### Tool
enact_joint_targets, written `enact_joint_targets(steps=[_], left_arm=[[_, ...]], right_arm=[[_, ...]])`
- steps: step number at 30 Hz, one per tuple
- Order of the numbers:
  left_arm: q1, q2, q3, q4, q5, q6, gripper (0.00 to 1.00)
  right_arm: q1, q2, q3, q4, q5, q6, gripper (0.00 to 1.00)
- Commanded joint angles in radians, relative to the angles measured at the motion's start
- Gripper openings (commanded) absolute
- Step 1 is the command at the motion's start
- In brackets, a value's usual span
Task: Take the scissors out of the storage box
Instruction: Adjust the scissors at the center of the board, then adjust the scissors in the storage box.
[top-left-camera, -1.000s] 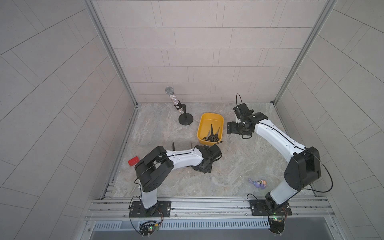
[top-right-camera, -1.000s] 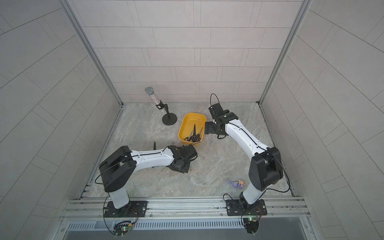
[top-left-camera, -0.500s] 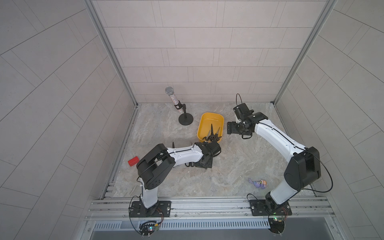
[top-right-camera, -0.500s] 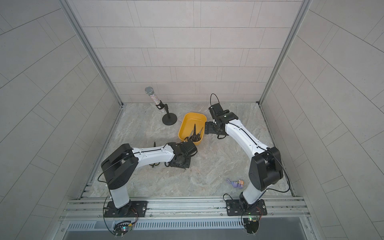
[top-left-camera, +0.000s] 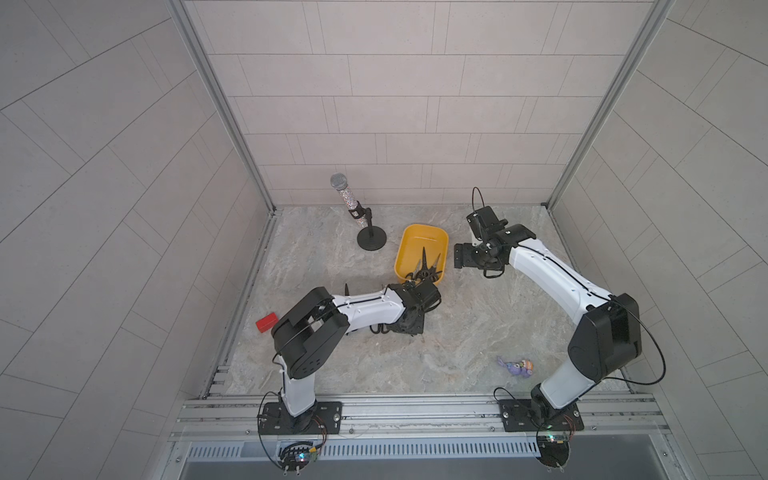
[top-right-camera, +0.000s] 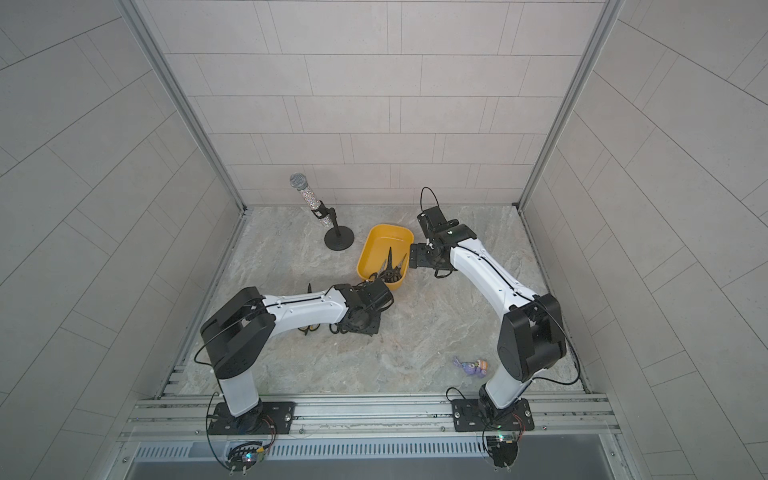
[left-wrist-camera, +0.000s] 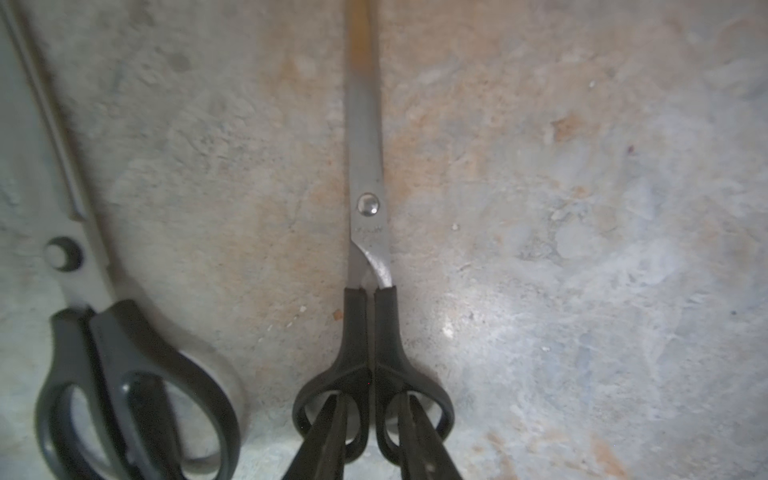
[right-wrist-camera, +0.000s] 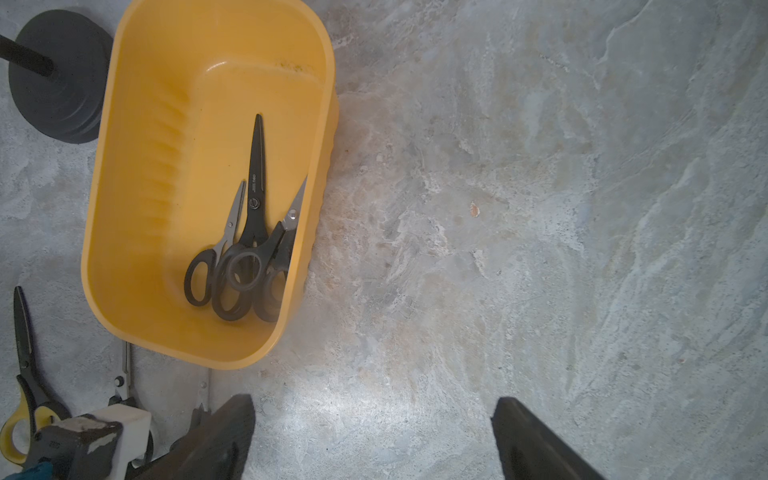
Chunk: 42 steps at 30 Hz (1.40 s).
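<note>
Jaws of the left gripper (left-wrist-camera: 369, 401) are standing slightly parted, unclenched, straddling the handle of the grey-bladed scissors (left-wrist-camera: 368, 232) lying on the floor (left-wrist-camera: 582, 249). A black-handled pair (left-wrist-camera: 116, 332) is lying just beside them. In a top view the storage box (top-left-camera: 415, 245) is sitting at 12 o'clock from that gripper, with 3 pairs (right-wrist-camera: 249, 232) resting in its 5 o'clock corner. The right gripper (right-wrist-camera: 374, 440) is hovering wide open and empty at 3 o'clock from the box. Yellow-handled scissors (right-wrist-camera: 24, 370) are lying on the floor outside it.
</note>
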Motion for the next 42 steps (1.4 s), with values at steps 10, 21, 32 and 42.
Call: enact_joint_targets(steps=[10,21,32,42], left_arm=[[0.008,-0.134,0.092,-0.119,-0.083,0.027,0.29],[0.086,-0.152,0.206,-0.128,-0.138,0.103,0.29],[0.196,0.013,0.404,-0.125,-0.077,0.225,0.29],[0.226,0.261,0.607,-0.169,-0.035,0.281,0.34]], right_arm=[[0.032,0.022,0.085,-0.016,0.004,-0.006,0.94],[0.072,0.218,0.264,0.005,-0.095,0.061,0.84],[0.062,0.321,0.389,-0.025,-0.097,0.089,0.8],[-0.065,0.223,0.3,-0.02,-0.112,0.122,0.84]])
